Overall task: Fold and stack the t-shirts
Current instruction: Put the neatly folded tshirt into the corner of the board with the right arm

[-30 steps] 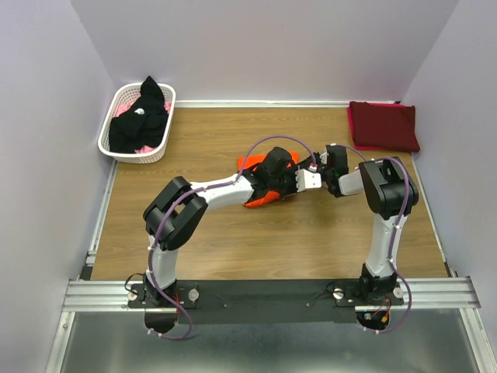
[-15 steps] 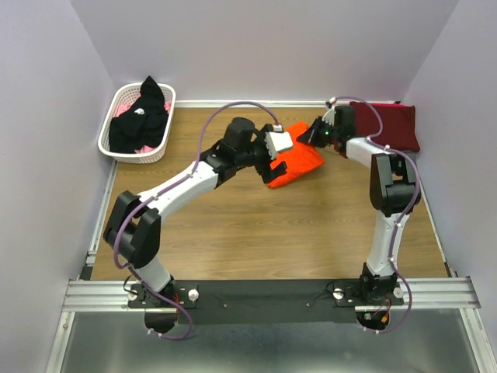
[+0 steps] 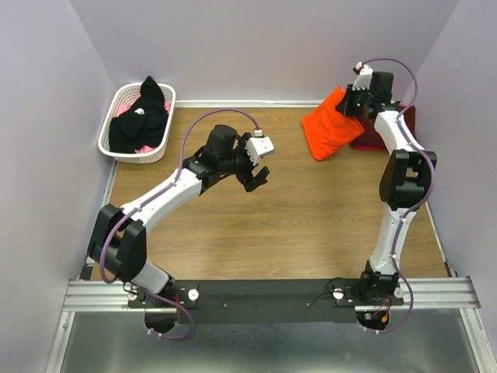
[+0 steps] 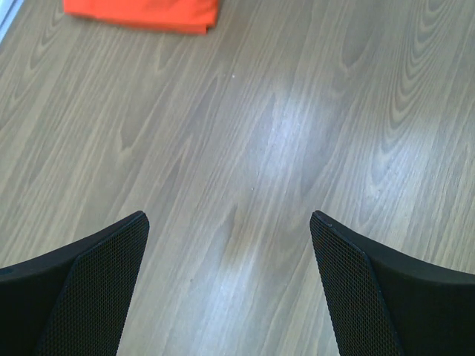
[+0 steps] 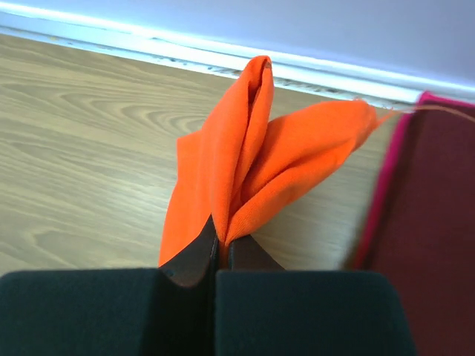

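Note:
The folded orange t-shirt hangs off the table at the back right, pinched at its top edge by my right gripper, which is shut on it. In the right wrist view the orange cloth rises from the closed right gripper, with the folded maroon t-shirt just to its right. The maroon t-shirt is mostly hidden behind the arm and the orange one. My left gripper stands open and empty over mid-table. Between its fingers only bare wood shows, with the orange t-shirt far ahead. The black t-shirt lies heaped in the basket.
A white slotted basket stands in the back left corner, with some pink cloth under the black shirt. Lilac walls close the table on three sides. The right arm's upper links stand along the right edge.
My left gripper opened, let go of the orange t-shirt and drew back left. My right gripper shut on the shirt and carried it to the back right, beside the maroon one.

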Controlling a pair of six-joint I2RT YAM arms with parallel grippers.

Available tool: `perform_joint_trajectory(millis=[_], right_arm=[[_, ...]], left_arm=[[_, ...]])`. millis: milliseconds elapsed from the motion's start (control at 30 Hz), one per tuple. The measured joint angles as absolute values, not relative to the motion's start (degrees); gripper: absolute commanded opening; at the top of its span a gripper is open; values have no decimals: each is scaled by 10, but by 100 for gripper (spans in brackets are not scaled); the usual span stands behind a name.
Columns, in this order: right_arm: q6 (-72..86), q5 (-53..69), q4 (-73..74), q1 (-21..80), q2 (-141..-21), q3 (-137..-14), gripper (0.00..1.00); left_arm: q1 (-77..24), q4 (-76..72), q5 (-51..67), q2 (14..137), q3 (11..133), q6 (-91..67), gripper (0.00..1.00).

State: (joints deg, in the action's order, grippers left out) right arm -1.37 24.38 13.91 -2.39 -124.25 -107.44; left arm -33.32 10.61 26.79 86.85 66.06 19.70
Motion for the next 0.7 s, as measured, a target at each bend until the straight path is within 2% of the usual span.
perform_joint_trajectory(millis=[267, 700], right_arm=[[-75, 222, 200, -35, -1252, -1152, 0], [-110, 216, 243, -45, -1251, -1192, 1]], left_arm=[[-332, 105, 263, 847, 627, 199, 97], [-332, 98, 252, 829, 608, 199, 97]])
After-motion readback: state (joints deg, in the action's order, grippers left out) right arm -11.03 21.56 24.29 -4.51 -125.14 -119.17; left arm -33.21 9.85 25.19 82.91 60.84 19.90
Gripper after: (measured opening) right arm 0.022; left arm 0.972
